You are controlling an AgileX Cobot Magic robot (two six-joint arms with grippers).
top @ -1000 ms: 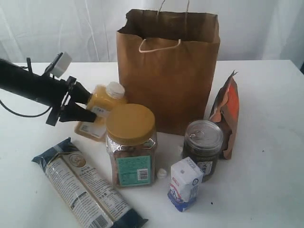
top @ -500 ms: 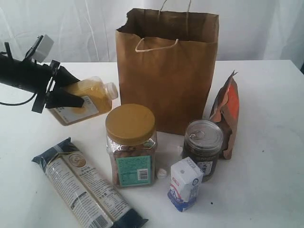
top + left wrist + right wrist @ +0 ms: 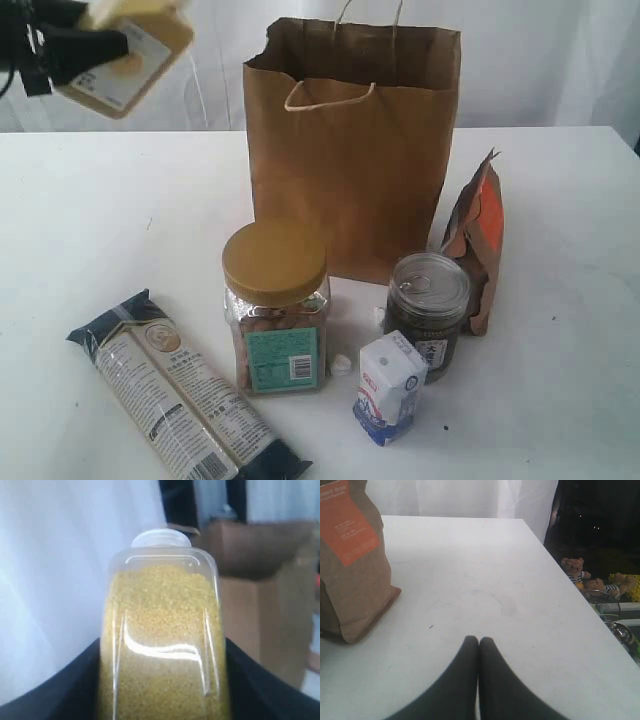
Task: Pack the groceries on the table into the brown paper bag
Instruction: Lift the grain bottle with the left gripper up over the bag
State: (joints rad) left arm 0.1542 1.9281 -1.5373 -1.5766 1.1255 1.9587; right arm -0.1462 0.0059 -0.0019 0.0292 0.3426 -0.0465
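Yellow bottle aloft at far left, gripped well clear of the bag.

The left gripper (image 3: 108, 50) clamps the small white-capped yellow bottle (image 3: 140, 40) between its dark fingers, high above the table (image 3: 100, 200) and left of the brown paper bag (image 3: 350, 170), which stands upright and open. The right gripper (image 3: 478, 642) is pinched closed on nothing, low over the table near the orange-brown pouch (image 3: 350, 565).
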